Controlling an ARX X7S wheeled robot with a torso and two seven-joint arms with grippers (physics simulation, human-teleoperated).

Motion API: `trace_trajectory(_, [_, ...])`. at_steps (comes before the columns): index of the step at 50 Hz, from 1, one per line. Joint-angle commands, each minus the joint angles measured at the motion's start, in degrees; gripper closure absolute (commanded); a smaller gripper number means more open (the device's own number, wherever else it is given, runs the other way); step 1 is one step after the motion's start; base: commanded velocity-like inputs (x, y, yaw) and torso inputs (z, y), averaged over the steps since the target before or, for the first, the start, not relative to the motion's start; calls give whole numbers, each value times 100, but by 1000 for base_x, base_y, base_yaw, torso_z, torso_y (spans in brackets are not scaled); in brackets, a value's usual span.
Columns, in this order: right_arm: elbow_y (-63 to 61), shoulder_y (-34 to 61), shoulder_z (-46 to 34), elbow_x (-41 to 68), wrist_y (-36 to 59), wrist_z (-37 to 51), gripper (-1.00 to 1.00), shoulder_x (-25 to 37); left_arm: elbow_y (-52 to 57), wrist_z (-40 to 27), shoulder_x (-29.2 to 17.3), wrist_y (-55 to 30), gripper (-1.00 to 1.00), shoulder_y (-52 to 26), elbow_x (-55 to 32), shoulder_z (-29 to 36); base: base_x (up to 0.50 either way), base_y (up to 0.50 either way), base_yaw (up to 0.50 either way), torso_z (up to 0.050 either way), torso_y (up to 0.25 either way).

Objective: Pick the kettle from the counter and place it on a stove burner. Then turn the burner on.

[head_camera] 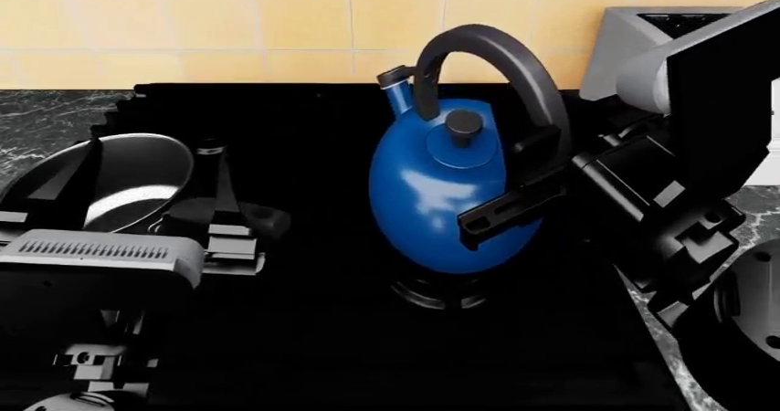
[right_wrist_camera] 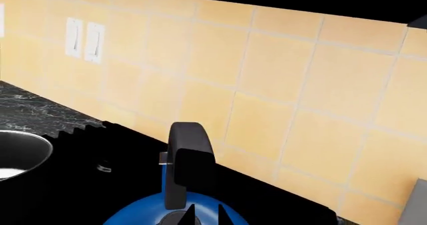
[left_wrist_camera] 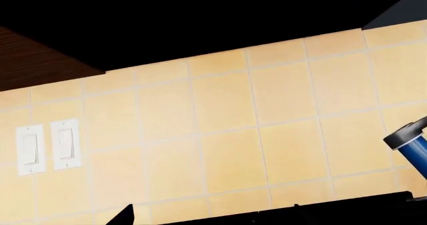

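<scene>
While the right gripper clamps the kettle handle above the stove burner, an off-centre release could tip it; left gripper's fingers unseen, can't tell.

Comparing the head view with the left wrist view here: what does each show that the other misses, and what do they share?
Only the head view shows the whole kettle sitting over a stove burner, the right gripper at its handle, the steel saucepan and the counter. Only the left wrist view shows two white wall switches and a dark wood cabinet. Both show the tan tiled wall and a bit of blue kettle.
</scene>
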Motion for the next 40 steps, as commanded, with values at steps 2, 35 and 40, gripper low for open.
trace_trajectory(2, [-41,-81,88,-175,-49,-61,100,19,-5,-29,-20,3,-100,-6,-23,3,0,0,0,0,0])
trace_trajectory(35, [-97,-593,2,-427,-218,-335,100,80,0,-109,-77,9,-100,-12,-62,34,0,0,0,0,1])
trace_trajectory(40, [-90,-691,-23,-575,-259,-450,100,74,8,-120,-83,10,-100,-9,-73,37,0,0,0,0,0])
